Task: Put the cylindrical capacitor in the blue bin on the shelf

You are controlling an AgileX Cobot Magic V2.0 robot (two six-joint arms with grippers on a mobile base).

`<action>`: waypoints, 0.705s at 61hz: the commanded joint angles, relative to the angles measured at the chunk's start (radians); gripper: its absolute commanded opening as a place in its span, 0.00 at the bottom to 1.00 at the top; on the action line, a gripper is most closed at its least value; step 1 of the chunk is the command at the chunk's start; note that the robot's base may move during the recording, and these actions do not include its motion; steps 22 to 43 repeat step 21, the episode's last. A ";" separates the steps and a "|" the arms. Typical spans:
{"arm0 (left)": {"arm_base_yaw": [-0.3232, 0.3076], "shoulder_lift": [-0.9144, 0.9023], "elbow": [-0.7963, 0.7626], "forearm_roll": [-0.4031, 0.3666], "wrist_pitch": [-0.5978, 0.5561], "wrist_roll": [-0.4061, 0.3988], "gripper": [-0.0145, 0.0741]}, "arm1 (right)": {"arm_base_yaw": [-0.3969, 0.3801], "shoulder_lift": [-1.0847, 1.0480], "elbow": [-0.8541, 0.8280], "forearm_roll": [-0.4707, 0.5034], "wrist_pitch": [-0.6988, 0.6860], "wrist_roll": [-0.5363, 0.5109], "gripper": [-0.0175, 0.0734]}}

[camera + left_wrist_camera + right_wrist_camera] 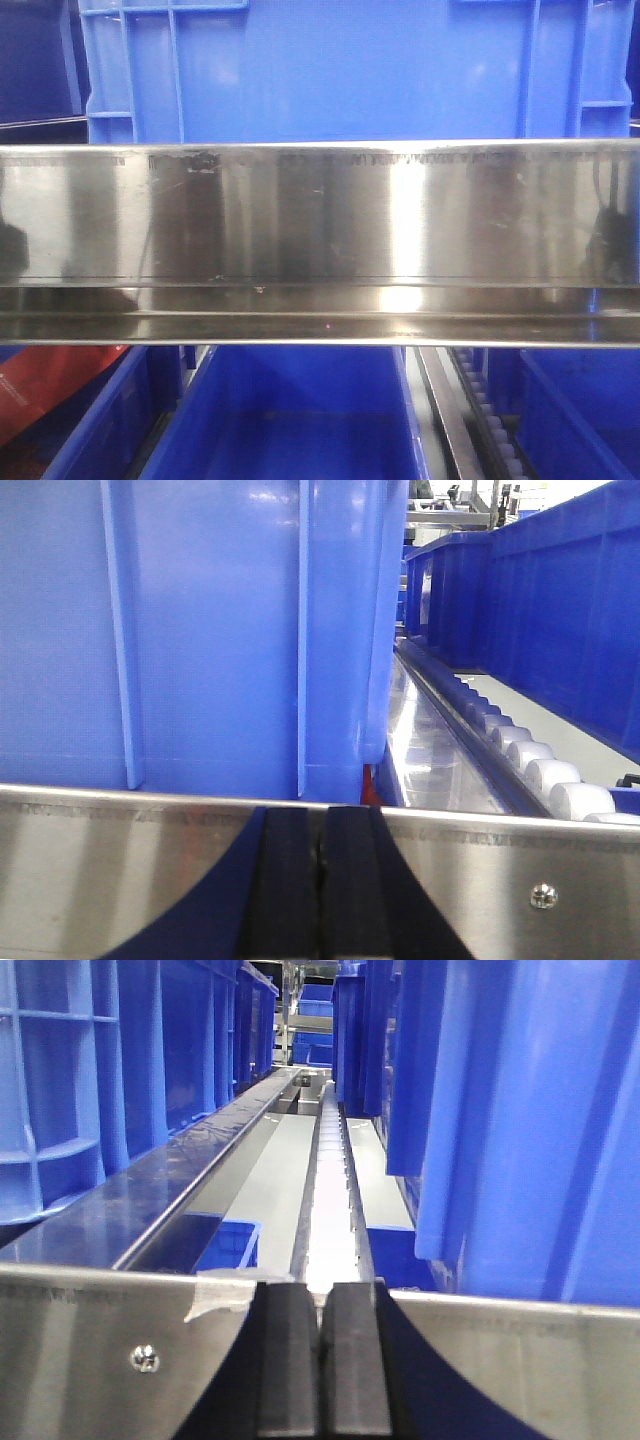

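Note:
The shelf's shiny steel front rail (320,230) runs across the whole front view. A blue bin (340,70) stands on the level above it, and another blue bin (290,410) sits open below. An orange-red bin shows only by its slanted edge at the lower left under the rail. My left gripper (321,825) is shut with its pads pressed together and nothing between them, right at the rail (120,860) in front of a blue bin wall (200,630). My right gripper (321,1300) is shut and empty at the rail (90,1350).
A roller track (530,760) runs back between bins on the left wrist's level, with a blue bin (560,610) to its right. A red sliver (368,785) shows beside the bin's corner. In the right wrist view, blue bins (530,1120) flank a steel lane (330,1180). More blue bins (580,410) sit at the lower right.

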 commanded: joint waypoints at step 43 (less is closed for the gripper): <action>-0.001 -0.005 -0.001 0.000 -0.014 -0.003 0.04 | -0.006 -0.004 0.002 -0.009 -0.024 0.003 0.04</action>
